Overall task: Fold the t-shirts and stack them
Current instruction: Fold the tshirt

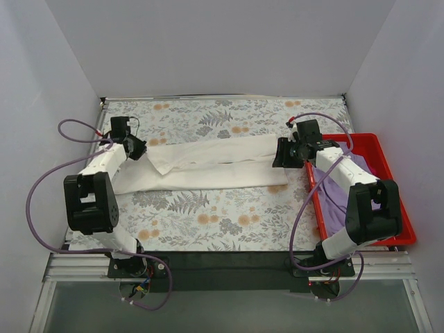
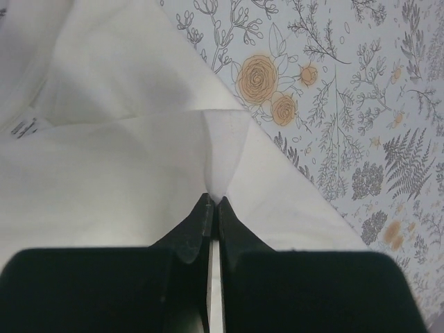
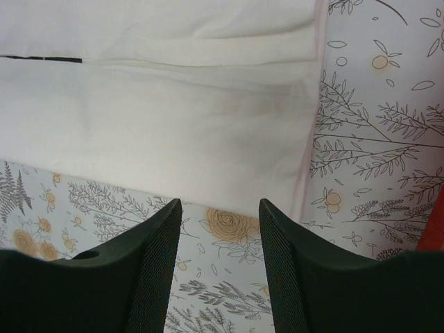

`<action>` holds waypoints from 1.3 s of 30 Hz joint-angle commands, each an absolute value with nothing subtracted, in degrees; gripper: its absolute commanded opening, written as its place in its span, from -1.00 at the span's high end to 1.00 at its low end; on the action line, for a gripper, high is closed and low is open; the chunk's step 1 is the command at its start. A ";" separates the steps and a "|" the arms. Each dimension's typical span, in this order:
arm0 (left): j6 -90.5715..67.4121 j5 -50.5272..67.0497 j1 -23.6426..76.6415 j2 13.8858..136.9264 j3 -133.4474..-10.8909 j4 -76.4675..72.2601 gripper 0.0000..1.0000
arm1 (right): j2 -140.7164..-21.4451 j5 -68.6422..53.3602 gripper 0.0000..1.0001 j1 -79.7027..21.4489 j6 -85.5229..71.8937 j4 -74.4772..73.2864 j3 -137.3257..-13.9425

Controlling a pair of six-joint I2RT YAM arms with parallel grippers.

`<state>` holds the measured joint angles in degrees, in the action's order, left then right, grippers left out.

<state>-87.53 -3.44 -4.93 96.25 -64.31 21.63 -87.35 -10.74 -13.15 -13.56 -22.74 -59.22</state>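
Note:
A white t-shirt [image 1: 208,166] lies folded into a long band across the floral cloth, its left end bent toward the front. My left gripper [image 1: 136,148] sits at that left end, shut on a pinched ridge of the white t-shirt [image 2: 222,139] that rises between its fingertips [image 2: 213,201]. At the band's right end my right gripper [image 1: 283,154] stands open just above the cloth, the white t-shirt's edge [image 3: 208,139] lying a little beyond its fingers [image 3: 166,229] with nothing between them. A lavender t-shirt [image 1: 340,191] lies crumpled in the red bin.
The red plastic bin [image 1: 399,201] stands at the right edge, under my right arm. The floral tablecloth [image 1: 222,222] covers the table. White walls close in the back and both sides. A white label [image 2: 24,127] shows on the shirt in the left wrist view.

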 commanded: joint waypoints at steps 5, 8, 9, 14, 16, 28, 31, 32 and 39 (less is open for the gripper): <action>-92.62 -7.91 -4.83 87.80 -56.52 23.65 0.99 | -87.54 -13.01 0.05 -13.09 -12.83 -22.68 -60.21; -96.14 -7.12 -4.83 87.63 -52.75 22.94 0.99 | -87.98 -13.88 0.05 -13.01 -12.66 -22.68 -60.29; -96.85 -6.77 -4.75 87.54 -52.04 22.94 0.98 | -88.15 -14.32 0.05 -13.01 -12.66 -22.68 -60.38; -98.79 -9.75 -4.66 85.43 -48.52 23.20 0.91 | -88.24 -14.85 0.04 -13.10 -12.39 -22.68 -60.56; -98.18 -11.60 -4.66 85.43 -48.34 23.64 0.79 | -88.24 -14.94 0.04 -13.09 -12.31 -22.68 -60.56; -78.94 -15.64 6.40 81.74 -56.42 26.46 0.09 | -86.57 -15.03 0.03 -13.10 -12.13 -22.76 -60.12; -73.66 -16.87 12.03 81.30 -56.52 26.72 0.14 | -86.40 -15.12 0.03 -13.09 -12.04 -22.76 -59.94; -71.04 -17.40 13.43 81.47 -56.51 26.72 0.17 | -86.22 -15.12 0.03 -13.10 -12.13 -22.76 -59.85; -62.24 -25.39 22.31 87.53 -57.22 26.54 0.23 | -85.96 -15.64 0.03 -13.01 -12.13 -22.76 -58.97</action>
<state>-68.88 -19.40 20.62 85.56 -55.72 25.69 -88.01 -14.48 -13.15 -13.04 -22.74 -59.16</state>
